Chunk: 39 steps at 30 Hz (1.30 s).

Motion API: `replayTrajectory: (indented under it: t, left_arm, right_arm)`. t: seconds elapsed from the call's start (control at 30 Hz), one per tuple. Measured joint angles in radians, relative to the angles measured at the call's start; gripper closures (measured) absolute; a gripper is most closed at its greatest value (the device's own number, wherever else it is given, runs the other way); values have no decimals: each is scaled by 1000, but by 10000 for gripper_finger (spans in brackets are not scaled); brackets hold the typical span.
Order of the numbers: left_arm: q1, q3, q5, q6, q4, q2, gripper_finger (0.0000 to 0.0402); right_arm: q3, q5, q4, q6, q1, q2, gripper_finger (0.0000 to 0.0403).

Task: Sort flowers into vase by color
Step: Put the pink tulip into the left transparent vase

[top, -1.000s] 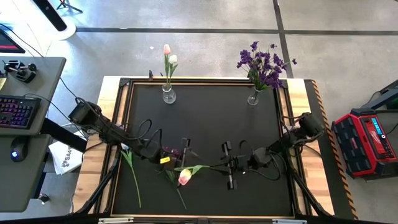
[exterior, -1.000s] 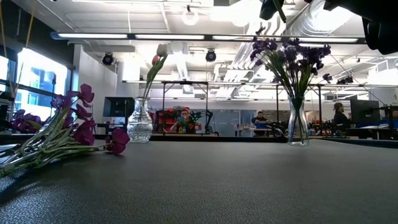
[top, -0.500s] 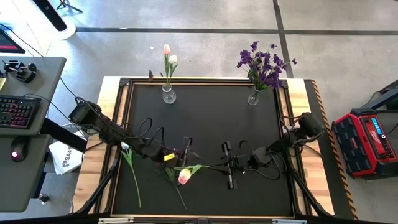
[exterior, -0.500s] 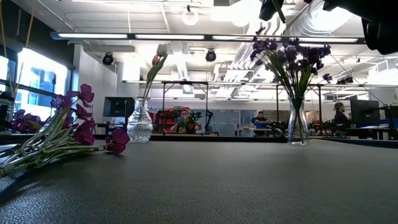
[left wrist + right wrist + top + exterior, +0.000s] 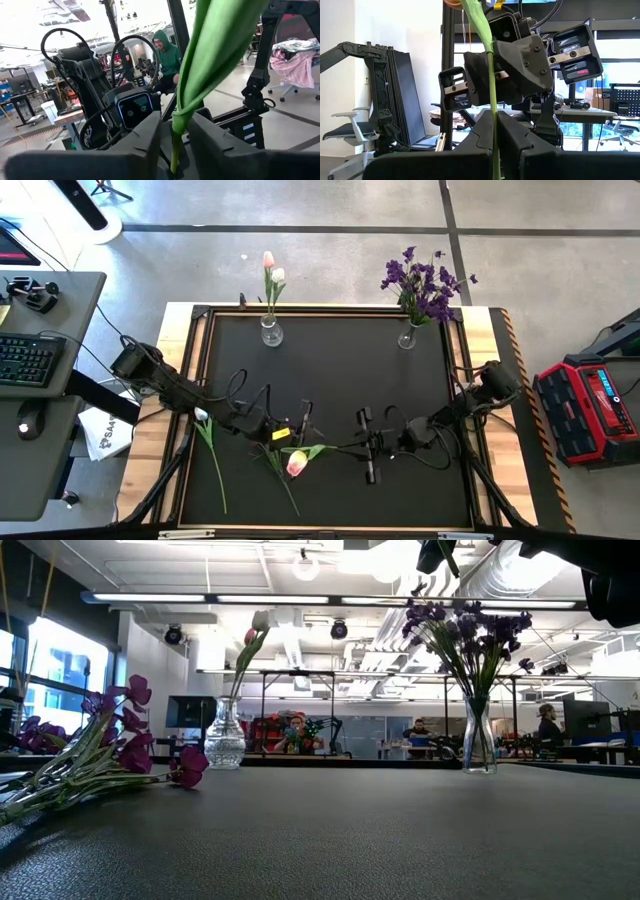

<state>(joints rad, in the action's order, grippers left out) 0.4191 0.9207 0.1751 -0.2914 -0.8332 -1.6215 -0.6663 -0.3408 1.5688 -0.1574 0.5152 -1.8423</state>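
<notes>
A pink tulip [image 5: 296, 464] on a green stem [image 5: 335, 447] hangs over the table's near middle. My right gripper [image 5: 360, 446] is shut on it. My left gripper [image 5: 305, 430] faces it, open. Its two fingers [image 5: 150, 135] stand close on either side of the stem [image 5: 175, 142], just below the leaf [image 5: 215, 45], with a narrow gap on each side. A vase [image 5: 271, 332] at the far left holds a pink and a white tulip. A vase [image 5: 407, 337] at the far right holds purple blooms [image 5: 425, 285]. My right gripper pinches the tulip's thin stem [image 5: 493, 120] between its two fingers, well below the leaf and bud. The fingers come about level from the table's right. The stem rises from them toward my left gripper, with the bud end uppermost and clear of the table.
A white-budded flower [image 5: 207, 442] lies on the mat near the left edge. A purple flower [image 5: 120, 755] lies beside it, its stem [image 5: 285, 492] reaching toward the near edge. The middle and right of the mat [image 5: 400, 390] are bare.
My left gripper has edged toward the table's right, closer to the tulip's stem that my right gripper holds. The tulip and my right gripper have stayed where they were.
</notes>
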Motion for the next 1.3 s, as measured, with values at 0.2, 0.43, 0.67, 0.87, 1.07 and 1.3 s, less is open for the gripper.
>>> replayTrajectory:
  t: [0.2,0.43,0.67,0.87,1.07,1.3]
  left_arm:
    - [0,0,0,-3,1,0,382]
    - [1,0,-1,-1,33,1,397]
    - [12,0,73,67,228,79,401]
    - [75,0,337,121,492,183,401]
    - [82,0,724,255,824,305,401]
    - [-114,-8,797,477,1187,529,401]
  right_arm:
    - [0,0,0,-5,-3,0,403]
    - [0,0,-15,-8,-5,-1,403]
    - [0,-106,-48,-15,-7,4,394]
    - [0,-260,-238,-36,-9,115,300]
    - [0,-585,-597,27,15,292,206]
    - [70,-539,-755,243,48,257,192]
